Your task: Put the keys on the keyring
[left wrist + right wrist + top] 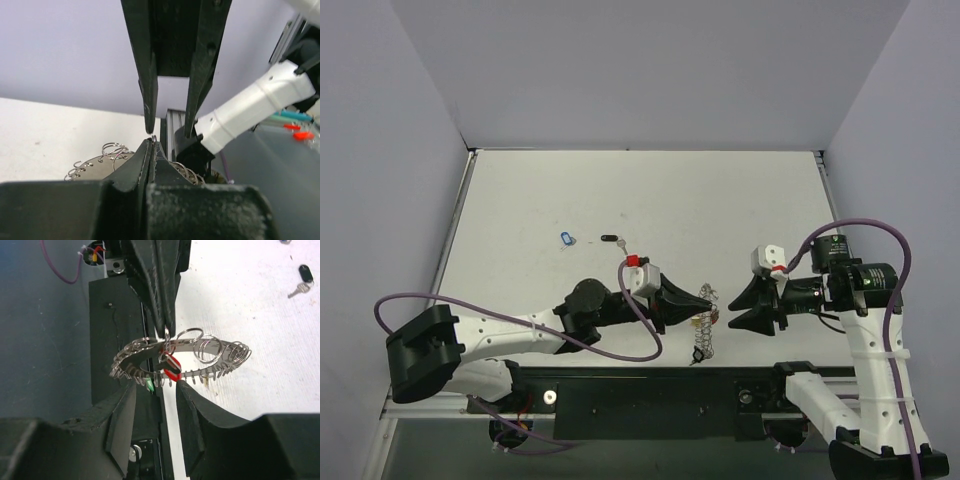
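**Right wrist view: keyring (227, 351) pinched at the left gripper (165, 329) tips**

The keyring is a flat, silver-grey metal band with an open centre. Thin wire loops bristle all round its rim, some small and hooked, a few large and round. It hangs tilted in the air over the near edge of the white table (620, 190), between the two grippers. The left gripper's matte black, wedge-shaped fingers are pressed together, and they clamp what seems to be one small loop on the ring's rim; the contact is too fine to be sure. A glossy red plastic tag (173, 373) and a green tag (149, 385) dangle under the band. The right gripper (155, 407) faces the ring with its broad, grainy black fingers apart, holding nothing, their tips just short of the rim. Well apart on the table lie a black-headed key (304, 273) with a silver blade and a blue-tagged key (567, 238).
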### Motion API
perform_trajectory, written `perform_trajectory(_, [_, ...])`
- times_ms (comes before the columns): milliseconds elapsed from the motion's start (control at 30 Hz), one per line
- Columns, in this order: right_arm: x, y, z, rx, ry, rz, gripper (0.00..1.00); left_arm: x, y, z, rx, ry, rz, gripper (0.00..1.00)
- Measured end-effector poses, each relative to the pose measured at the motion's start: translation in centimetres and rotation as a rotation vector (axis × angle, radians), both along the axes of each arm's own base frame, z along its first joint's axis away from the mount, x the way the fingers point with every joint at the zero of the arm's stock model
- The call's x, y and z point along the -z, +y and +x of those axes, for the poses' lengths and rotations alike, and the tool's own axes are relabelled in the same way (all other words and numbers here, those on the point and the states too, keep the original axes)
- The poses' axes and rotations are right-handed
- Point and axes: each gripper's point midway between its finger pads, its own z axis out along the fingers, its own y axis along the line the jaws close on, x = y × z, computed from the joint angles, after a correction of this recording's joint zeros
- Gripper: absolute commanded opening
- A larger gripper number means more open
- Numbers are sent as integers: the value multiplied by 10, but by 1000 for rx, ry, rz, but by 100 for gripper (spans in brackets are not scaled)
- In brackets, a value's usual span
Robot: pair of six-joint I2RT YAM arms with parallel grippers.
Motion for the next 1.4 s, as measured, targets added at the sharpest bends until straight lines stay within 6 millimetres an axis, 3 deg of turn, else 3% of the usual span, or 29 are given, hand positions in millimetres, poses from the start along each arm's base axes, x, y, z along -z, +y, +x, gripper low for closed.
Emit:
perform_trajectory(267, [-9, 11, -5, -72, -64, 93, 34, -46, 16, 3, -61, 69, -220, 0])
perform_trajectory(367, [-16, 13, -5, -100, -98, 103, 33, -53, 20, 4, -77, 103, -269, 0])
perform_trajectory(667, [-47, 19, 0, -148, -202, 129, 28, -31, 11, 12, -105, 188, -243, 0])
perform_trajectory(1400, [-35, 25, 10, -166, -77, 131, 26, -31, 10, 11, -99, 191, -243, 0])
